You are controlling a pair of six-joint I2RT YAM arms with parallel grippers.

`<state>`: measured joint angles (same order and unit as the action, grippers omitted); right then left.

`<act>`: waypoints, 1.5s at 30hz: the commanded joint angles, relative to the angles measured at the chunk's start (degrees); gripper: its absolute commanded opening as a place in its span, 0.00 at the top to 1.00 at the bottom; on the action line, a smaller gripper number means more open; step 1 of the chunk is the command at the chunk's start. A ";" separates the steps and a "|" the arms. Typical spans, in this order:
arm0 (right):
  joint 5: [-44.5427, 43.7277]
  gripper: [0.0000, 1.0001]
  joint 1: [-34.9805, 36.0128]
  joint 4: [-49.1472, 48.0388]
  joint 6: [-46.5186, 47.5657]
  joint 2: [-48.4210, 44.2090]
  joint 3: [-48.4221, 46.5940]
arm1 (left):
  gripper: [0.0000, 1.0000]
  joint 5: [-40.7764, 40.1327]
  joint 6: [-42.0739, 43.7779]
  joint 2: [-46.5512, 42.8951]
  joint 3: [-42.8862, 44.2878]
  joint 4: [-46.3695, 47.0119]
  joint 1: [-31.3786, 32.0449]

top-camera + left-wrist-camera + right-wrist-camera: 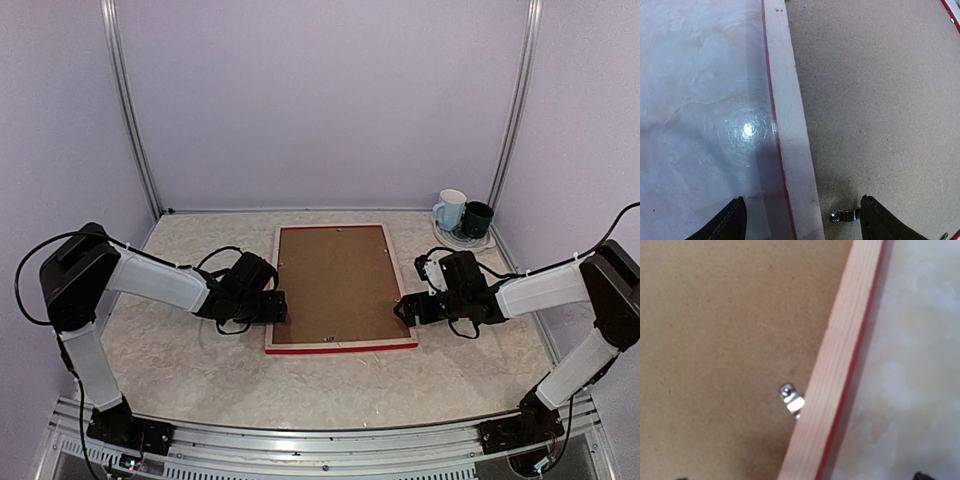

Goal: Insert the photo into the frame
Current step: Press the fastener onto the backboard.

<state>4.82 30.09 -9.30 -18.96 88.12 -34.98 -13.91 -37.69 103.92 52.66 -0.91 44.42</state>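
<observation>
Showing the frame lying face down at the middle of the table, red front edge just visible along the near side, pale wood rails facing up. Filled inside the rails by a brown backing board, with small metal tabs at its edges. No sign of the photo in any view; possibly beneath the board, but cannot tell. Looks either late in the task or at the point of reopening the back; hard to judge which.

Risk of tilting the frame and letting the board slide by closing on one rail and lifting from that side alone. Risk of pushing the whole frame across the smooth table by pressing down off-centre. Risk of bending a tab by catching it with a fingertip.

Reaching in low from the left, left end effector open, one finger over bare table outside the rail, the other over the board inside, straddling the rail with no clear contact. Mirrored at the right rail, right end effector spread wide, gripping nothing, a tab just below its camera. Both forearms stretched inward, nearly level with the table. Two mugs standing close together at the far right corner
</observation>
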 commanded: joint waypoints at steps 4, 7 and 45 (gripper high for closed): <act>-1.07 0.03 -0.20 0.86 -0.22 0.04 -1.23 | 0.29 1.94 1.17 1.42 1.16 -5.19 1.10; -1.19 0.03 -0.18 0.92 -0.27 0.04 -1.23 | 0.31 2.71 1.26 1.46 1.04 -5.29 1.18; -0.85 0.03 -0.15 1.21 -0.20 1.61 -1.91 | 0.31 -1.32 2.23 2.47 4.59 -9.73 1.15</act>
<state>4.03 30.09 -8.71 -18.96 88.73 -35.75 -15.44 -36.71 106.41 58.33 -8.73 45.17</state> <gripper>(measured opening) 0.973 0.693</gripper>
